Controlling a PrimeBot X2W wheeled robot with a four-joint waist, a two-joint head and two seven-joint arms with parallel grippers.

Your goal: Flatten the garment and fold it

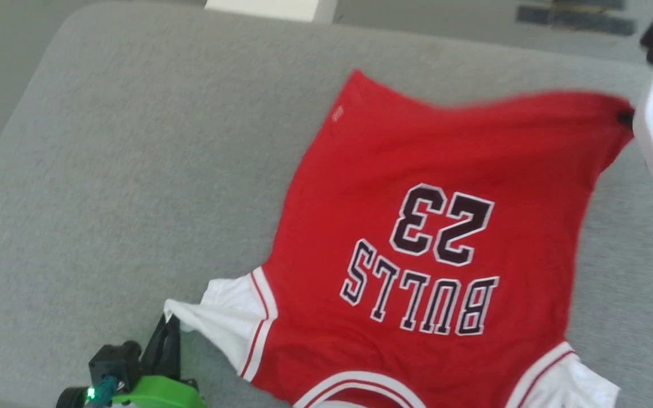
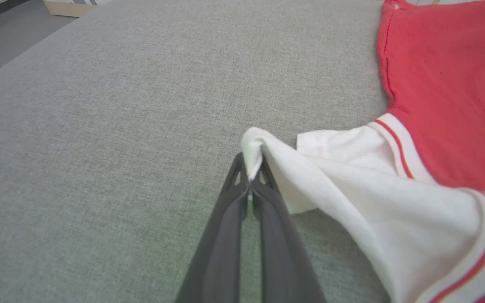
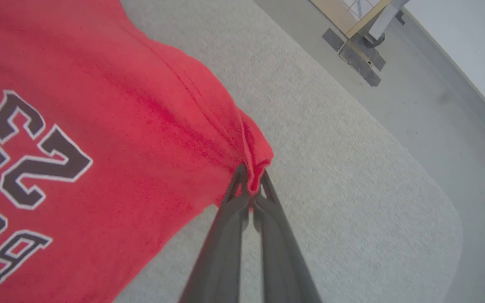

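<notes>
Looking like a robot lab or test room, not a home. A big grey fabric-covered table (image 1: 134, 170) with rounded corners is serving as the work surface. Smooth grey floor (image 3: 436, 105) is running all round the table. A pale box (image 1: 270, 8) is sitting just beyond the table's far edge. Dark strips (image 1: 576, 20) are lying beyond its far right corner. A wood-edged panel (image 3: 364, 17) is standing past the table there, with a plain pale wall (image 3: 470, 42) rising behind.

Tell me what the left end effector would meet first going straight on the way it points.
The left end effector is shut on the garment's white sleeve, so that fold comes first; past it, probably just the grey surface, though depth is unclear.
</notes>
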